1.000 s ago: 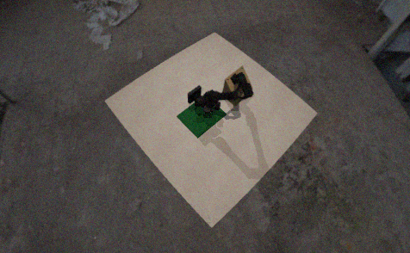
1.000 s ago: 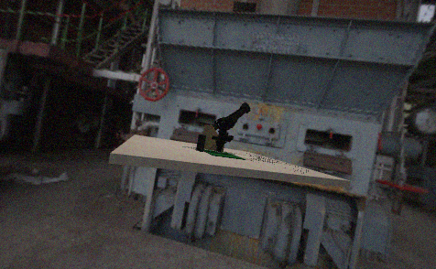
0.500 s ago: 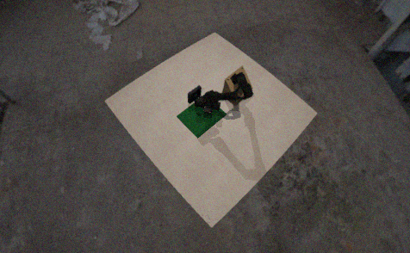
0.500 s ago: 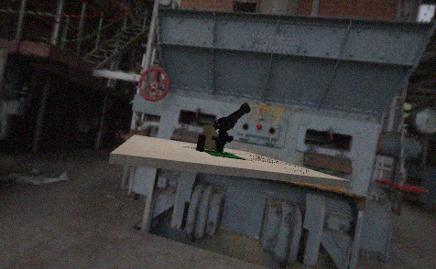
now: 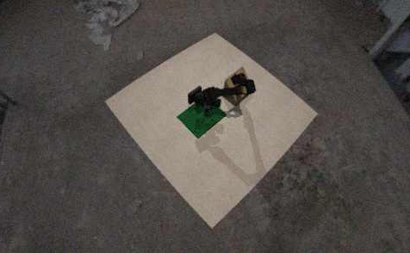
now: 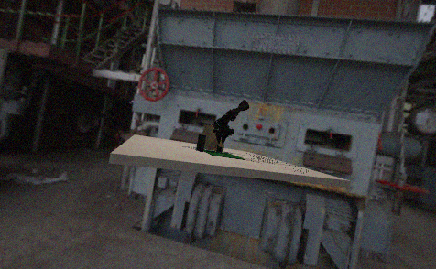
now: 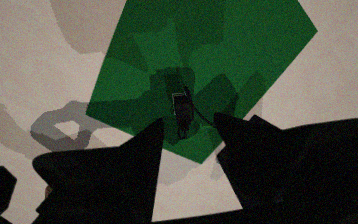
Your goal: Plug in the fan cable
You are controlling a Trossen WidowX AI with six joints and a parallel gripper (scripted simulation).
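Wrist view shows a small dark plug (image 7: 183, 111) over the green circuit board (image 5: 197, 126) (image 6: 228, 155) (image 7: 276, 45), near one of its corners; a thin dark cable (image 7: 202, 115) runs beside it toward one fingertip; a pale outline, apparently the rim of the fan header (image 7: 179, 94), borders the plug's far end. How deep the plug sits in that header cannot be told, its dark body blending with the shadows; the header's pins cannot be made out.

The black claw (image 5: 207, 110) (image 6: 220, 148) (image 7: 188, 119) is open, its fingertips apart on either side of the plug in the wrist frame and nothing gripped between them; both fingers run off the frame's lower part, and whether either touches the cable is unclear.

Overhead, the claw and the black arm (image 5: 226, 91) (image 6: 230, 116) cover one edge of the board; the plug is lost beneath them there, and too small to read in the exterior view. No open container can be made out; a tan block (image 5: 238, 100) (image 6: 211, 136) stands near the board, partly hidden by the arm; a dark upright block (image 6: 201, 143) shows beside it from outside. All are on a pale tabletop (image 5: 152, 107) (image 6: 162, 156) (image 7: 351, 75), crossed by the arm's shadow.
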